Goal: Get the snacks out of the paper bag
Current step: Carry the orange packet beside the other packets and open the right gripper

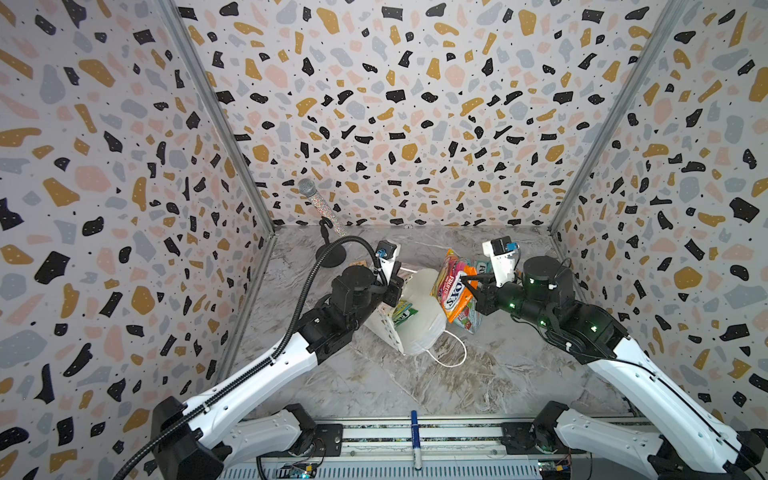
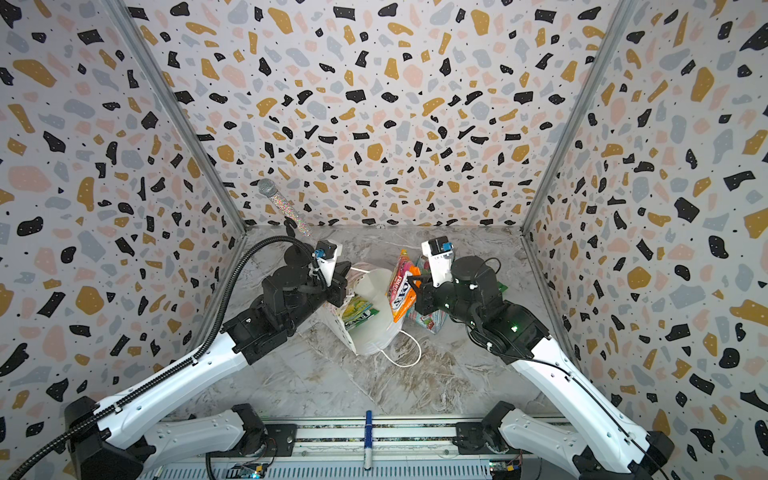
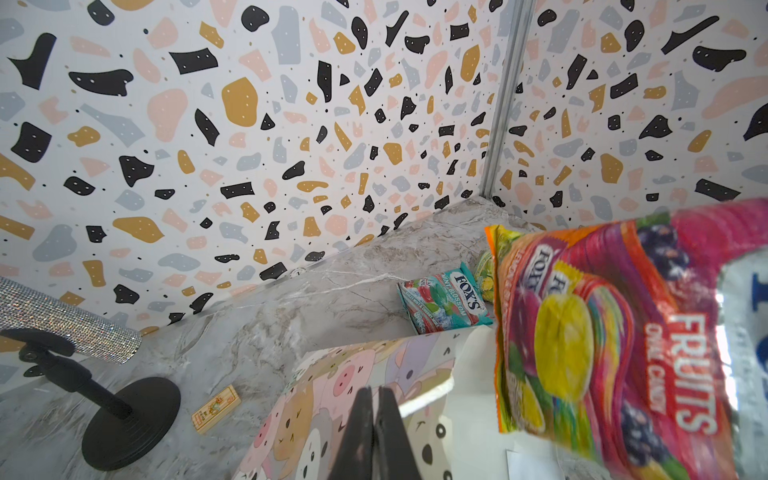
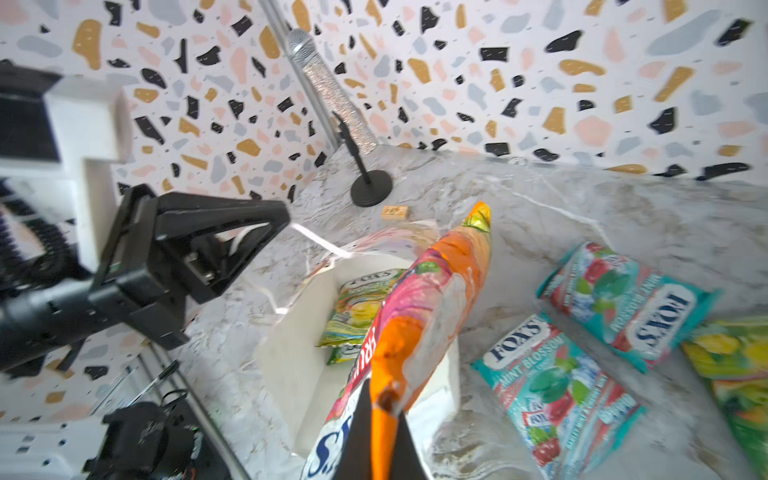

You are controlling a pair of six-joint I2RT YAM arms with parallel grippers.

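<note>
The white paper bag (image 1: 424, 332) (image 2: 376, 332) lies tilted on the marble table, its mouth open toward the front. My left gripper (image 1: 395, 289) (image 3: 376, 388) is shut on the bag's white handle at its left side. My right gripper (image 1: 471, 286) (image 4: 380, 395) is shut on the orange snack packet (image 1: 453, 286) (image 2: 400, 286) (image 4: 428, 311), which hangs in the air over the bag's mouth. Yellow-green packets (image 4: 361, 303) (image 1: 405, 312) lie inside the bag. Two teal packets (image 4: 557, 386) (image 4: 627, 299) and a yellow-green one (image 4: 735, 365) lie on the table right of the bag.
A glittery microphone (image 1: 322, 205) on a black round stand (image 3: 133, 419) is at the back left. A small wooden block (image 3: 216, 409) (image 4: 395, 212) lies near its base. A blue marker (image 1: 415, 440) rests on the front rail. Patterned walls close in three sides.
</note>
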